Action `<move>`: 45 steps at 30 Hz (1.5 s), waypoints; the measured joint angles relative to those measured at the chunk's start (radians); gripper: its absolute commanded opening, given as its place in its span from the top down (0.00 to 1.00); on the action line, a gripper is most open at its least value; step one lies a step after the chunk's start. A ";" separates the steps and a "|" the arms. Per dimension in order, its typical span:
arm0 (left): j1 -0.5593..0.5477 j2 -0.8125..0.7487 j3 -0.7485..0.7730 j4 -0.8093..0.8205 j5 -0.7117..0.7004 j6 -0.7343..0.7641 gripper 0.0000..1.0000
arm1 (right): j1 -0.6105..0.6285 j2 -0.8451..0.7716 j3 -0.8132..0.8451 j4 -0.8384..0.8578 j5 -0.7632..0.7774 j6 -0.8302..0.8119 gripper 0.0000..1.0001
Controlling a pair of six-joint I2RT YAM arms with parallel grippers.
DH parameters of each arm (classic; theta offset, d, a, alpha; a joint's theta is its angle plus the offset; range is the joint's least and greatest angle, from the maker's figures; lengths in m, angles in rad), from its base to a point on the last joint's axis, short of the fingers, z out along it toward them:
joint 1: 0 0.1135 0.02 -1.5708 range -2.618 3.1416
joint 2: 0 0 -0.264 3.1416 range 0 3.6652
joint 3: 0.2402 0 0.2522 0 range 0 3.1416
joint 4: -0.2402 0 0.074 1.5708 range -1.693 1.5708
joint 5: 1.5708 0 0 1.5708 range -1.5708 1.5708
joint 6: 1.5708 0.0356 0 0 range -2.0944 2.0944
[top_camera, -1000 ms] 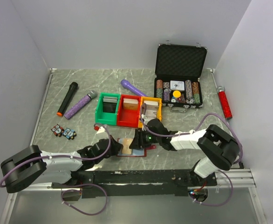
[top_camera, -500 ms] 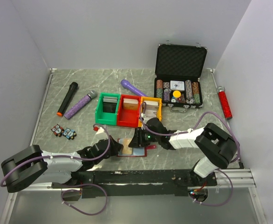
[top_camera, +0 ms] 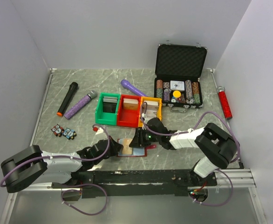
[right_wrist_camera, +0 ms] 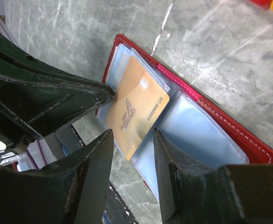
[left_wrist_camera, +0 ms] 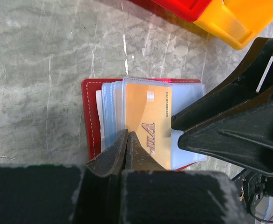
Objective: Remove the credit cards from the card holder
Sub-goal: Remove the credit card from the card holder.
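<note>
The dark-red card holder (top_camera: 148, 149) lies open on the table between both grippers, and its red edge shows in the left wrist view (left_wrist_camera: 86, 116) and the right wrist view (right_wrist_camera: 229, 123). A gold VIP card (left_wrist_camera: 148, 112) sticks partly out of the pale blue sleeves (right_wrist_camera: 192, 135). My left gripper (left_wrist_camera: 127, 135) is shut on that card's long edge (right_wrist_camera: 136, 109). My right gripper (right_wrist_camera: 133, 144) is open, one finger (right_wrist_camera: 174, 158) resting on the sleeve beside the card. In the top view the left gripper (top_camera: 120, 148) and the right gripper (top_camera: 137, 141) meet over the holder.
Green (top_camera: 107, 109), red (top_camera: 129, 111) and yellow (top_camera: 150, 109) bins stand just behind the holder. An open black poker chip case (top_camera: 179, 77) is at the back right. Microphones (top_camera: 67, 98) (top_camera: 80, 103) (top_camera: 133, 87), a red tool (top_camera: 225, 103) and small items (top_camera: 64, 132) lie around.
My right gripper has shifted slightly left, closer over the card holder. The left gripper has stayed in place on the card.
</note>
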 measured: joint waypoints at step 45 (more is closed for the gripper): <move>0.000 -0.010 -0.023 0.026 0.016 -0.016 0.99 | -0.031 0.048 -0.005 0.057 -0.063 0.012 0.71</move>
